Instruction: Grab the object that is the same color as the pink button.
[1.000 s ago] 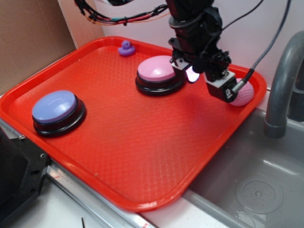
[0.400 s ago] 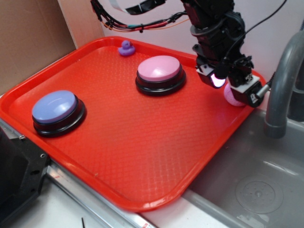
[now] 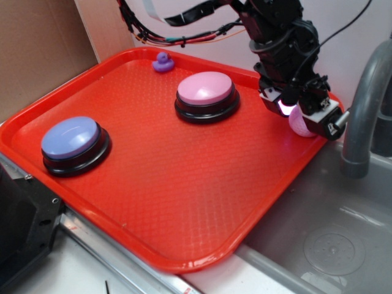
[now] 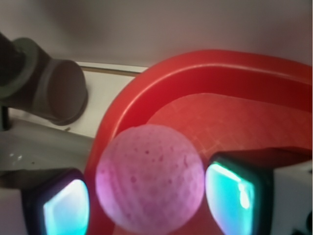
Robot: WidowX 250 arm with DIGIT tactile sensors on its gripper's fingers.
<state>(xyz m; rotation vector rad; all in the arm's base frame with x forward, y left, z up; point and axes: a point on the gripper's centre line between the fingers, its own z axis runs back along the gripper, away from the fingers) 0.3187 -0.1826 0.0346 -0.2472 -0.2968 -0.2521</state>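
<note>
The pink dimpled ball (image 3: 298, 124) lies in the far right corner of the red tray (image 3: 184, 184), against its raised rim. My gripper (image 3: 303, 119) is down around it, open, one finger on each side. In the wrist view the ball (image 4: 149, 178) fills the space between the two glowing pads (image 4: 66, 208), with a thin gap on the left and almost none on the right. The pink button (image 3: 205, 89), domed on a black base, stands apart to the ball's left near the tray's back.
A blue-lavender button (image 3: 70, 138) sits at the tray's left. A tiny purple duck (image 3: 162, 61) is at the back rim. A grey faucet (image 3: 361, 110) rises just right of my gripper, over the metal sink (image 3: 331, 226). The faucet (image 4: 54, 90) also shows in the wrist view.
My gripper moved right from beside the pink button to the tray's corner. It then shifted a little further and lower, so its fingers now straddle the ball.
</note>
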